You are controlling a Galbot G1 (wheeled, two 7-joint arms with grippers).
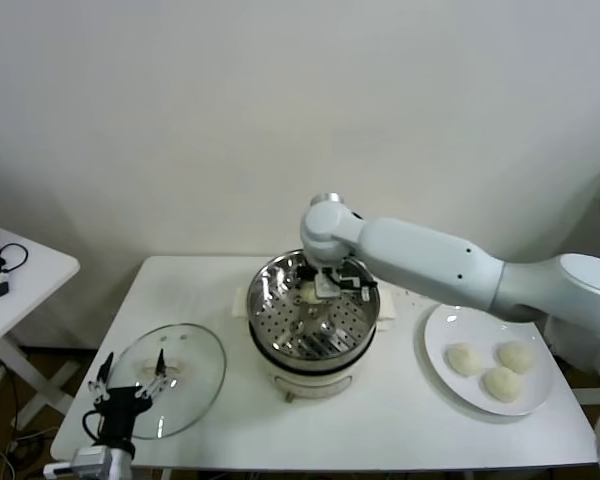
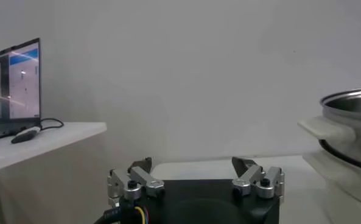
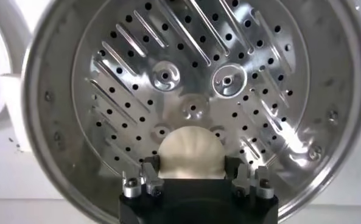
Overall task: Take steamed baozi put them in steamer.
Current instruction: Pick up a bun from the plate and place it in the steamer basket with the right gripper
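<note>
While the right pincer (image 3: 192, 172) hangs inside the steamer (image 1: 280, 300), its fingers bracket one baozi (image 3: 191, 154) on the perforated floor (grip looks snug). Three more baozi (image 1: 490, 367) sit on the plate (image 1: 435, 355); left pincer (image 1: 130, 378) idles spread wide over the glass lid (image 1: 195, 385).

White table (image 1: 400, 430) carries the work; the white cooker base with the steamer (image 1: 280, 310) stands at its middle, directly beneath the right gripper (image 1: 335, 287), whose jaws hang inside the basket; a white plate (image 1: 435, 355) lies on the top to that gripper's right, bearing three steamed baozi (image 1: 464, 359); a round glass lid (image 1: 195, 375) lies flat near the left front edge, just ahead of the left gripper (image 1: 130, 380), whose jaws stand apart; a second, smaller white table (image 1: 40, 270) stands well apart on the left.
</note>
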